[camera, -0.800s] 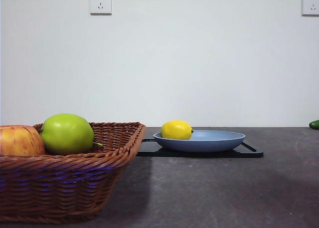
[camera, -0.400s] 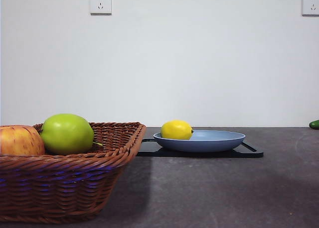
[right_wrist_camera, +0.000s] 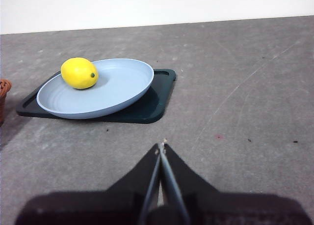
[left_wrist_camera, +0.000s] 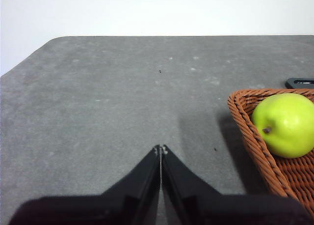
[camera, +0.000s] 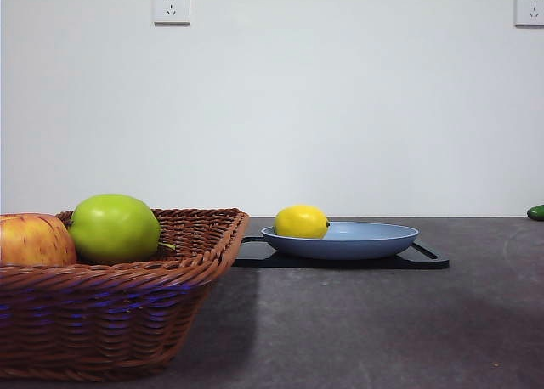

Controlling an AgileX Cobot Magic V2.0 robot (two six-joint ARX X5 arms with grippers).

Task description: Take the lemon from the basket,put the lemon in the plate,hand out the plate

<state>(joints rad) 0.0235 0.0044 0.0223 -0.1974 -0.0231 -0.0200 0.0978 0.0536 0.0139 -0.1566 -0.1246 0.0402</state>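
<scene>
The yellow lemon (camera: 302,221) lies in the light blue plate (camera: 374,240), at its left side; it also shows in the right wrist view (right_wrist_camera: 79,73) on the plate (right_wrist_camera: 117,90). The brown wicker basket (camera: 127,308) stands near at the left, and one corner of it (left_wrist_camera: 255,141) shows in the left wrist view. My left gripper (left_wrist_camera: 160,149) is shut and empty above bare table, beside the basket. My right gripper (right_wrist_camera: 162,145) is shut and empty, a short way in front of the plate. Neither arm shows in the front view.
The plate rests on a flat black tray (camera: 425,257) (right_wrist_camera: 152,104). A green apple (camera: 114,228) (left_wrist_camera: 284,124) and a red-yellow apple (camera: 34,240) sit in the basket. A green object (camera: 535,211) lies at the far right edge of the table.
</scene>
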